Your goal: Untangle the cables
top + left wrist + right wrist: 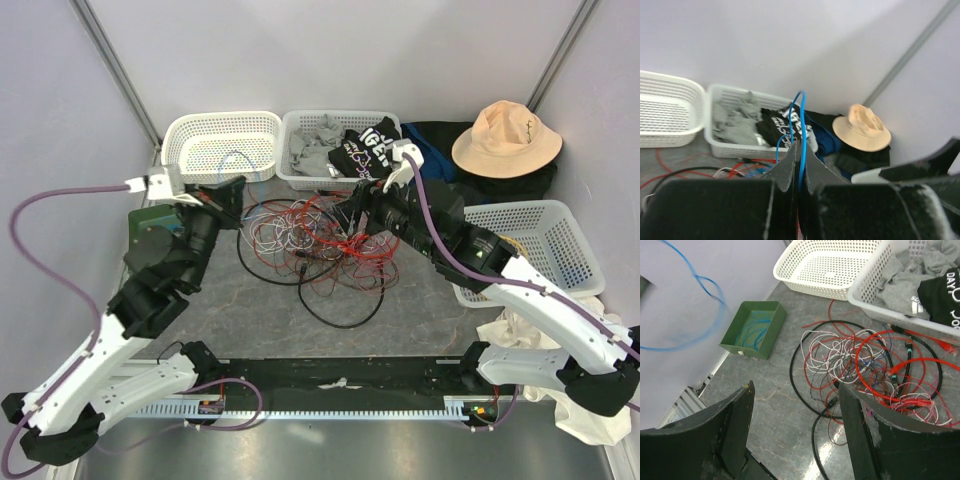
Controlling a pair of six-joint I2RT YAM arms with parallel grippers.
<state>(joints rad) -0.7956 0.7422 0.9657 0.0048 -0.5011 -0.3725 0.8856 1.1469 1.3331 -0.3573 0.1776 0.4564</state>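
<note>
Left pincer, clamped on a blue cable, should carry it to the green box while the open right pincer hangs above the tangle.

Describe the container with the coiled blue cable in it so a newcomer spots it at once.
Start at the far-left white perforated basket on the grey table. Just nearer the arms, by the left wall, sits a small green open-topped box with thin blue cable coiled inside. It is the only green, solid-walled container; the baskets are white and perforated.

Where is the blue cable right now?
In the left wrist view, the blue cable rises from the shut left gripper, in front of the clothes basket.
</note>
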